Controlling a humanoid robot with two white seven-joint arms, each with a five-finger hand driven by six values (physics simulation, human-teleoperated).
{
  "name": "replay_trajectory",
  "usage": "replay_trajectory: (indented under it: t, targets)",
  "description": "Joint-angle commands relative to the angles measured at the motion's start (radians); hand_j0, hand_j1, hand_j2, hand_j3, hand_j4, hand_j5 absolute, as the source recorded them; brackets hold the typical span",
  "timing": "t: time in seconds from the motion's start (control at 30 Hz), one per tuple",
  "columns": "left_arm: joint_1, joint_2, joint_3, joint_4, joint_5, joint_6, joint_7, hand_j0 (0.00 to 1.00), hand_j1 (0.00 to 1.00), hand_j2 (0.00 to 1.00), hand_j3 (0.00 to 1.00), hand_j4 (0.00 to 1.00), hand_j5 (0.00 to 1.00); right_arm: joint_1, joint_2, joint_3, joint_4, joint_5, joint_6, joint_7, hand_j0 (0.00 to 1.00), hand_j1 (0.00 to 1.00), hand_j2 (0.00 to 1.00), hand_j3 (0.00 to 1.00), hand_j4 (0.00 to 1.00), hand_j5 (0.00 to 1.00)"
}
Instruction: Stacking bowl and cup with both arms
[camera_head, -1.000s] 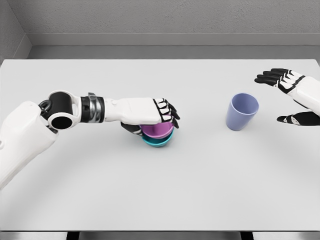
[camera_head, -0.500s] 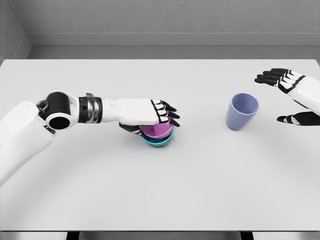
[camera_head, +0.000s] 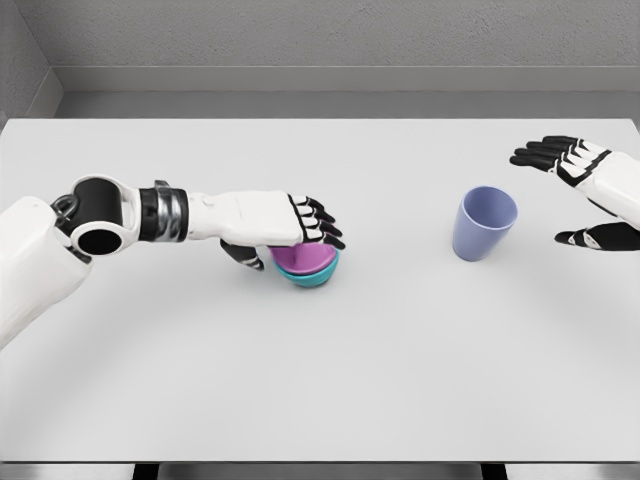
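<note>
A purple bowl (camera_head: 308, 259) sits nested in a teal bowl (camera_head: 312, 279) left of the table's middle, slightly tilted. My left hand (camera_head: 285, 240) lies over the purple bowl from the left, its fingers (camera_head: 322, 224) curled across the far rim and the thumb low at the bowl's near left side. A lilac cup (camera_head: 484, 223) stands upright to the right. Just right of the cup, my right hand (camera_head: 568, 196) hovers open with the palm facing it, not touching it.
The grey table (camera_head: 320, 380) ends in a front edge near the bottom of the view. A grey wall runs behind the table's far edge.
My left arm has drawn back to the left, and the two nested bowls have shifted a little left and away with the hand. The right hand and the cup have not moved.
</note>
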Motion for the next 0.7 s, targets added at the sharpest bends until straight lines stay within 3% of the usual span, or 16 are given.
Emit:
replay_trajectory:
  t: [0.0, 0.1, 0.27, 0.43, 0.53, 0.67]
  targets:
    - [0.0, 0.012, 0.008, -0.006, 0.042, 0.003, 0.0, 1.0, 1.0, 1.0, 1.0, 1.0, 1.0, 0.002, -0.002, 0.0, 0.0, -0.007, 0.001, -0.001, 1.0, 1.0, 1.0, 1.0, 1.0, 1.0]
    - [0.002, 0.065, 0.033, -0.014, 0.073, 0.003, 0.0, 1.0, 1.0, 1.0, 1.0, 1.0, 1.0, 0.0, -0.005, -0.001, 0.0, -0.007, 0.001, -0.001, 1.0, 1.0, 1.0, 1.0, 1.0, 1.0]
    - [0.017, 0.193, 0.106, -0.01, 0.203, 0.003, 0.0, 1.0, 1.0, 1.0, 1.0, 1.0, 1.0, 0.003, -0.011, -0.014, 0.0, -0.012, 0.001, -0.001, 1.0, 1.0, 1.0, 1.0, 1.0, 1.0]
    - [0.087, 0.293, 0.18, 0.009, 0.328, 0.003, 0.0, 1.0, 1.0, 1.0, 1.0, 1.0, 1.0, 0.006, -0.018, -0.041, 0.014, -0.012, 0.001, -0.001, 1.0, 1.0, 1.0, 1.0, 1.0, 1.0]
    - [0.087, 0.295, 0.202, 0.115, 0.351, 0.003, 0.0, 1.0, 1.0, 1.0, 1.0, 1.0, 1.0, 0.002, -0.017, -0.046, 0.035, -0.012, 0.001, -0.001, 1.0, 1.0, 1.0, 1.0, 1.0, 1.0]
    - [0.109, 0.296, 0.217, 0.166, 0.348, 0.003, 0.0, 1.0, 1.0, 1.0, 1.0, 1.0, 1.0, 0.002, -0.014, -0.05, 0.041, 0.001, 0.001, 0.002, 1.0, 1.0, 1.0, 1.0, 1.0, 1.0]
